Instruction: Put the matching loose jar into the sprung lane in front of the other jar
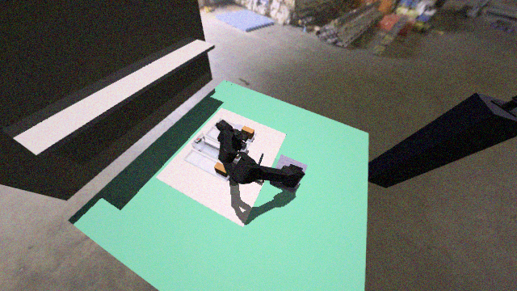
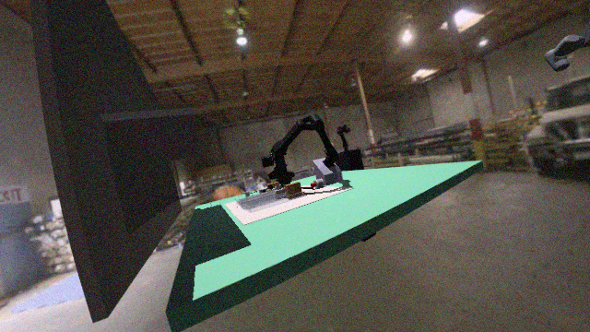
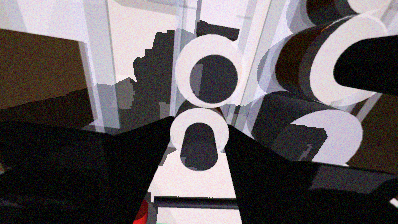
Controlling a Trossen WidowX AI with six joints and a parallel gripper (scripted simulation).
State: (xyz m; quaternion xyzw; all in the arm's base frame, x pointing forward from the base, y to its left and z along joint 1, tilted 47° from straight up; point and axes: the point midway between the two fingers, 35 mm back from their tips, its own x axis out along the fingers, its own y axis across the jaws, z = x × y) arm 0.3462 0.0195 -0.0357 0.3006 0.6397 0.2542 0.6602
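My gripper (image 3: 199, 125) points down and is shut on a jar with a white-rimmed, dark-centred top (image 3: 179, 131). A similar jar (image 3: 182, 70) stands just beyond it in the middle lane, between clear walls, with a dark piece (image 3: 217, 31) behind it, seemingly the pusher. In the wrist view the two tops nearly touch and line up along the lane. The held jar's base and the low front stop are hidden, so its height above the lane floor cannot be told. The top and exterior views show the arm over the lanes, with the fingers hidden or too small.
To the right stand a brown jar with a white rim (image 3: 295, 52) and a dark jar with a pale top (image 3: 347, 132). A red object (image 3: 142, 212) (image 2: 313, 184) lies near the front. Orange-brown blocks (image 1: 248, 130) (image 1: 220, 169) flank the lanes. A dark overhanging shelf unit (image 1: 161, 81) stands behind.
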